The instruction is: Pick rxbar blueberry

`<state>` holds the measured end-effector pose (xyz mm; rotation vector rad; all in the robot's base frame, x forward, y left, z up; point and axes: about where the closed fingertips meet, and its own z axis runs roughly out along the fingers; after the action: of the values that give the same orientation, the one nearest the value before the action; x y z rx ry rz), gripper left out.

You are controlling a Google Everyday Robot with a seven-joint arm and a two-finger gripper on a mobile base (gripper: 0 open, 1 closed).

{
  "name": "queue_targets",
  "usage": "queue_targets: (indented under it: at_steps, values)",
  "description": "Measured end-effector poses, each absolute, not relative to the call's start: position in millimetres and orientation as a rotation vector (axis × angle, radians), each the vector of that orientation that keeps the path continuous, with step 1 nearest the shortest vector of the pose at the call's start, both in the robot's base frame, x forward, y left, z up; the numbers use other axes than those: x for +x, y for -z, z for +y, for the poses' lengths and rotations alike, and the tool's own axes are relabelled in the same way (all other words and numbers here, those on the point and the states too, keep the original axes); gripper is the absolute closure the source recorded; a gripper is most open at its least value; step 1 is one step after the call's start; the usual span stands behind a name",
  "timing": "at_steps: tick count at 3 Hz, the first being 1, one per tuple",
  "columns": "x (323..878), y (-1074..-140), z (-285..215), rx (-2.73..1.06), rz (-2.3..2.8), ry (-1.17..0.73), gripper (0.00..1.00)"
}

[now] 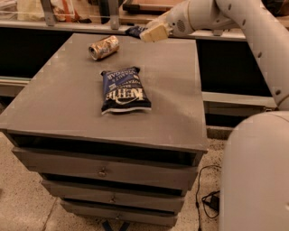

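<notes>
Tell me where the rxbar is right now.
In the camera view, the rxbar is at the gripper's finger tips above the cabinet's far edge, right of the can.

Smooth white rounded arm (212, 12) shells with small dark screw dots taper to a cream-tan pincer (148, 32) above the worktop's (67, 99) far edge.
</notes>
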<state>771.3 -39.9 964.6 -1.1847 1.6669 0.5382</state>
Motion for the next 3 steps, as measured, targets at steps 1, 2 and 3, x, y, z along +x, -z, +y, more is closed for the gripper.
queue_targets:
  at_steps: [1,2,3]
  values:
    - [792.7,-1006.4,-23.8,-1.216,1.56,-0.483,0.64]
    - [798.1,-1032.2,-17.2,-1.223,1.486,-0.478,0.87]
    - [791.7,-1028.4,-7.4,-1.235,1.504,-0.58,1.0]
